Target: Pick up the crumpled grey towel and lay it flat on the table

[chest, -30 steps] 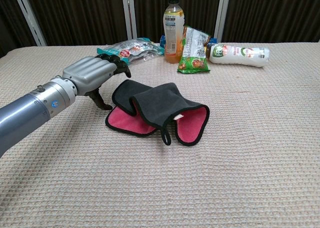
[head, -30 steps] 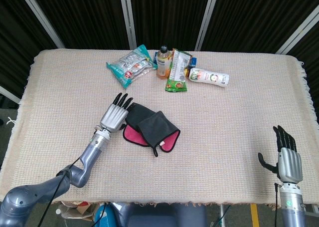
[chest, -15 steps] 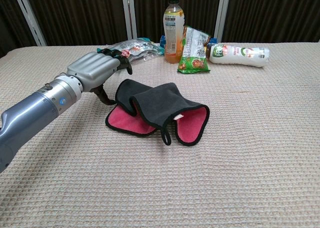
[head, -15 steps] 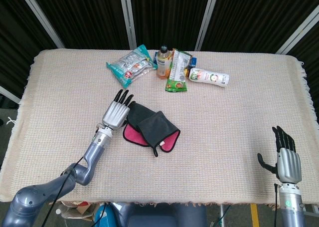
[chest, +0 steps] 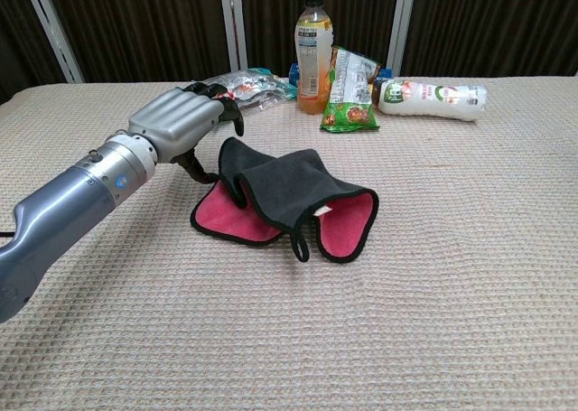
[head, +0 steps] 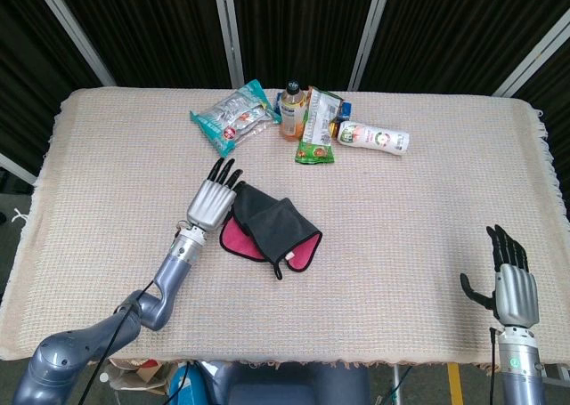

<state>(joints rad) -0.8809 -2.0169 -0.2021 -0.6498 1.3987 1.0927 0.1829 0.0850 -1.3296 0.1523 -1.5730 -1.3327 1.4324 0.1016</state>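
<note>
Towel (chest: pixel 280 194) crumpled mid-bench (chest: pixel 470 275), left hand (chest: pixel 181 126) open at its left edge, thumb touching; right hand (head: pixel 515 285) open, empty, well apart; bottles (chest: pixel 313 41) and snack packs (chest: pixel 348 90) behind towel.

towel (head: pixel 267 230) mid-table | left robot hand (head: pixel 211 206) at its left edge, maybe touching | bottles+snack packs (head: pixel 303 120) behind

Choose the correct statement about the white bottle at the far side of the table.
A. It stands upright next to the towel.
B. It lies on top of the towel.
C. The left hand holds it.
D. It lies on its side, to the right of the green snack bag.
D: the white bottle lies on its side just right of the green snack bag, far from the towel.
</note>
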